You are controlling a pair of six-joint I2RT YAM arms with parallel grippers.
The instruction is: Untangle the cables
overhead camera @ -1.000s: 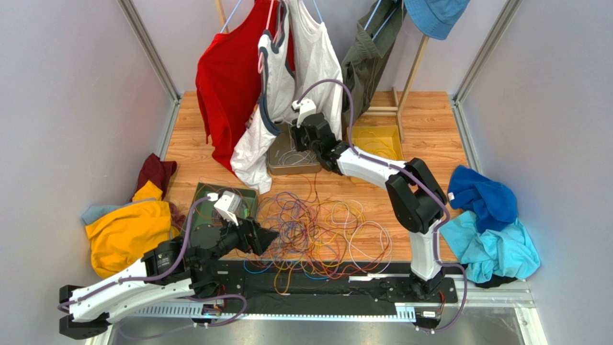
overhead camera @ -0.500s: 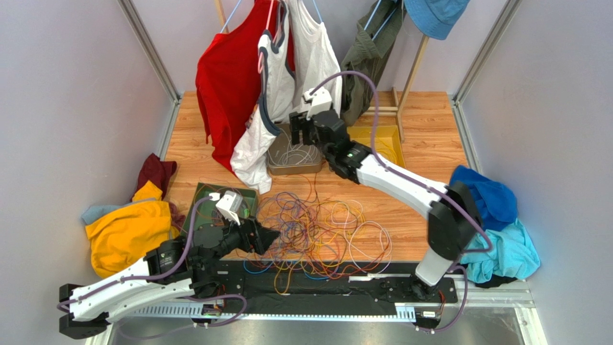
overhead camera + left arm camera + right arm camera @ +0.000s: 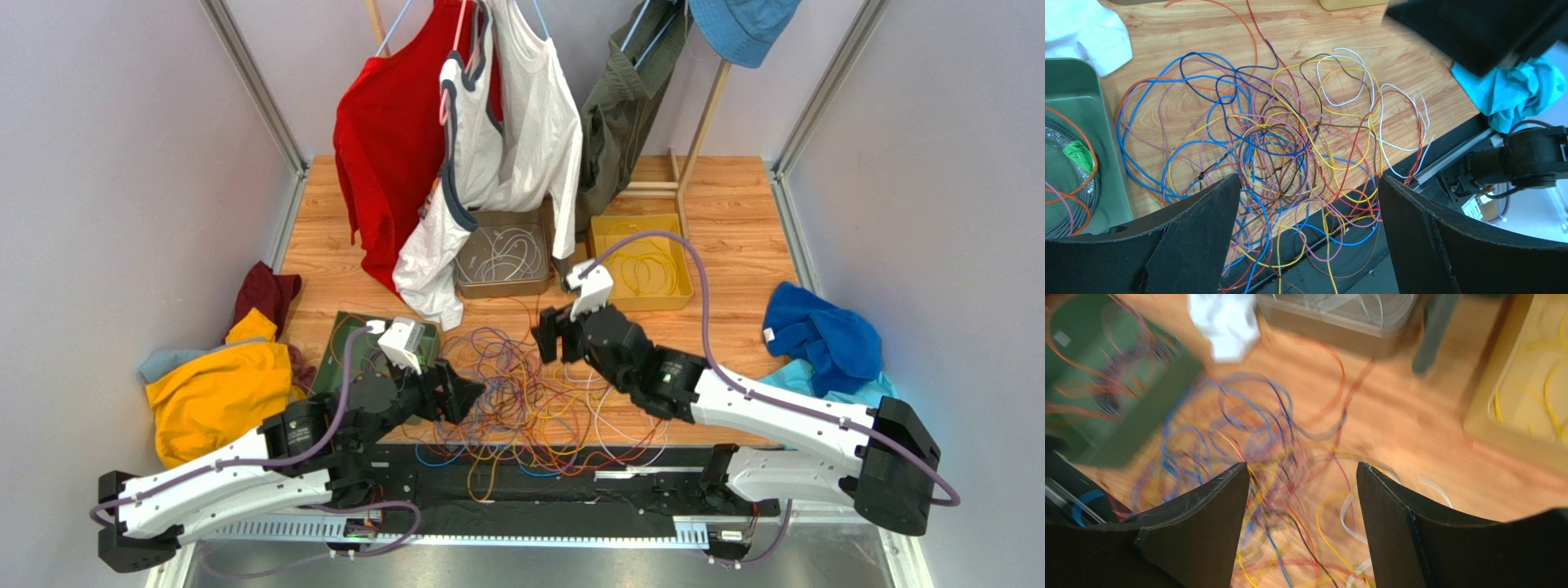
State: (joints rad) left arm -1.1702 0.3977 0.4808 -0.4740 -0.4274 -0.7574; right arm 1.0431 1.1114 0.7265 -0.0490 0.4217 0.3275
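The cables (image 3: 540,395) lie in a loose many-coloured snarl on the wooden floor between the arms; they also show in the left wrist view (image 3: 1284,153) and, blurred, in the right wrist view (image 3: 1290,496). My left gripper (image 3: 456,398) is open and empty, above the snarl's left edge. My right gripper (image 3: 555,333) is open and empty, above the snarl's far side. In the wrist views the left gripper (image 3: 1309,184) and right gripper (image 3: 1303,471) each frame wires between spread fingers, holding none.
A grey bin (image 3: 501,257) with pale wires, a yellow bin (image 3: 642,270) with yellow wires and a green tray (image 3: 356,341) with coiled wires stand round the snarl. Clothes hang at the back (image 3: 405,135). Cloth heaps lie at left (image 3: 215,392) and right (image 3: 834,368).
My right arm has swung back from over the grey bin at the far side and now hangs over the snarl. My left gripper has edged slightly forward and right.
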